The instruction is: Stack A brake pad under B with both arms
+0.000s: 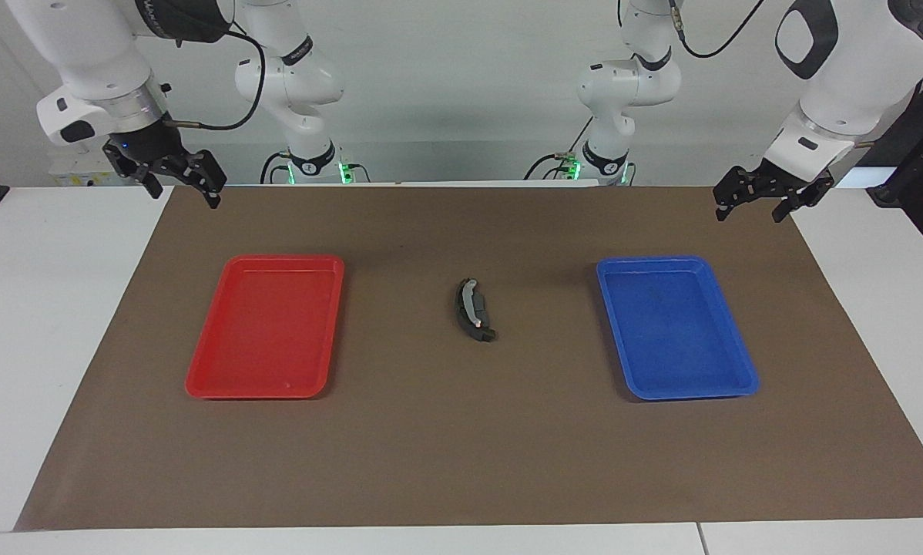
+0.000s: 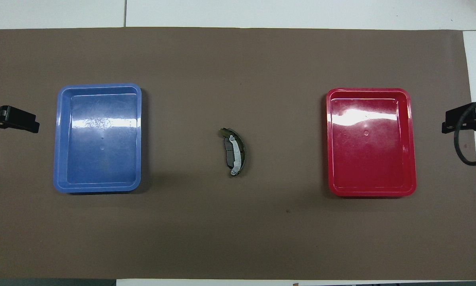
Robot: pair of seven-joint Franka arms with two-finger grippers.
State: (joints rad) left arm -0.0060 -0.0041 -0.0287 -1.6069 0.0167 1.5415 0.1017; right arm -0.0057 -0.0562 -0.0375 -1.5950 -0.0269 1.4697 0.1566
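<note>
The long black crescent B (image 1: 465,307) with its shiny silver strip lies in the middle of the brown mat, between the two trays. In the overhead view B (image 2: 242,151) curves around the short dark grey A brake pad (image 2: 228,155). The pad sits against B's inner side and is partly under the silver strip. In the facing view I cannot tell the pad apart from B. My left gripper (image 1: 766,202) (image 2: 23,123) hangs open and empty over the mat's edge at the left arm's end. My right gripper (image 1: 180,181) (image 2: 456,125) hangs open and empty over the mat's edge at the right arm's end.
An empty blue tray (image 1: 743,362) (image 2: 59,159) lies toward the left arm's end of the table. An empty red tray (image 1: 203,362) (image 2: 411,159) lies toward the right arm's end. The brown mat (image 1: 461,455) covers most of the white table.
</note>
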